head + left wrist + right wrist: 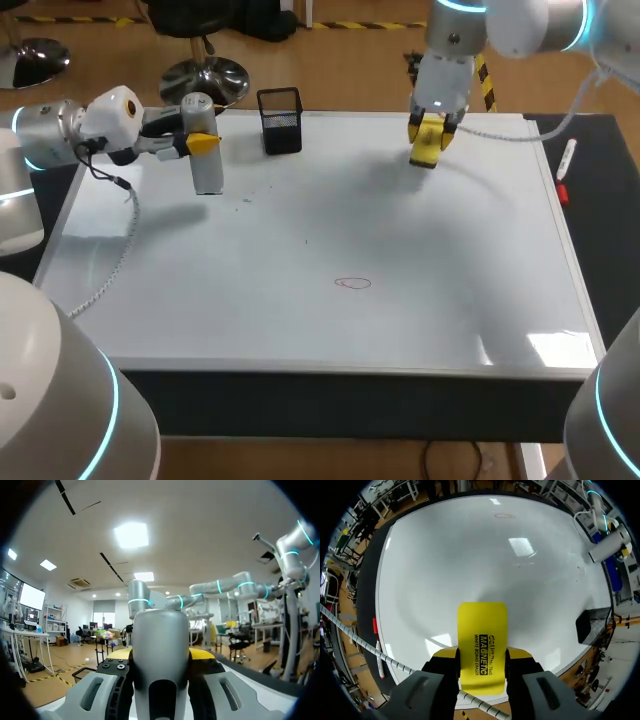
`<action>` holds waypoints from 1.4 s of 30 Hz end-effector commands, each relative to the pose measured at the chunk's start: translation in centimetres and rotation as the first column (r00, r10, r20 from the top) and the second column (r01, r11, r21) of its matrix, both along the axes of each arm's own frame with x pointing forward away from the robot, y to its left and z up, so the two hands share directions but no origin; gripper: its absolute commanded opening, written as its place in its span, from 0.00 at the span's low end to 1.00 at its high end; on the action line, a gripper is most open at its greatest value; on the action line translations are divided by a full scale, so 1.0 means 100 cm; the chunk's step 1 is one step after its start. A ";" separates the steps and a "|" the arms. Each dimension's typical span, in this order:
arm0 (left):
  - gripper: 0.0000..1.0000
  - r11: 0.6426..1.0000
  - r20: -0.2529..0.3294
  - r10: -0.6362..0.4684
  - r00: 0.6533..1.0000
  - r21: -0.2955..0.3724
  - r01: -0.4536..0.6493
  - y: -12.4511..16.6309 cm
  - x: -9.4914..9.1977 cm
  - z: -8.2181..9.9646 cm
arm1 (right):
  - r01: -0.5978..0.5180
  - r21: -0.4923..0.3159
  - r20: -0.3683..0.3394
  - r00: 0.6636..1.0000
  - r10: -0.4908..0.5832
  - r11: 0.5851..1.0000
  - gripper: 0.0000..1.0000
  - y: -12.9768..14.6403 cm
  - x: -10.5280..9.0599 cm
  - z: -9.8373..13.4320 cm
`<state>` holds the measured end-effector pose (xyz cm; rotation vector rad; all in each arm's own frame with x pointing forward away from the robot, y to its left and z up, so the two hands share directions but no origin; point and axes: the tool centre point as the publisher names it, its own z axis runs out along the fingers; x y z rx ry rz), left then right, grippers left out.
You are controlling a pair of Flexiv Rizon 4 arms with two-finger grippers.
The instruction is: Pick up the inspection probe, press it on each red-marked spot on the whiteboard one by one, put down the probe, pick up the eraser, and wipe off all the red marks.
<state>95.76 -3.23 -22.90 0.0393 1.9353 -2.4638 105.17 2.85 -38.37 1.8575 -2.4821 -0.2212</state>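
The left gripper clamps the probe at ten o'clock on the whiteboard; the right gripper grips the eraser at one o'clock. The red mark lies toward six o'clock. A tilted eraser could skim it and leave traces.
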 end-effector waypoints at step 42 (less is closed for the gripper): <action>0.00 1.000 0.001 0.002 1.000 0.001 -0.002 0.000 -0.001 0.001 | -0.188 0.037 0.139 0.974 0.181 0.981 0.00 0.138 -0.246 0.002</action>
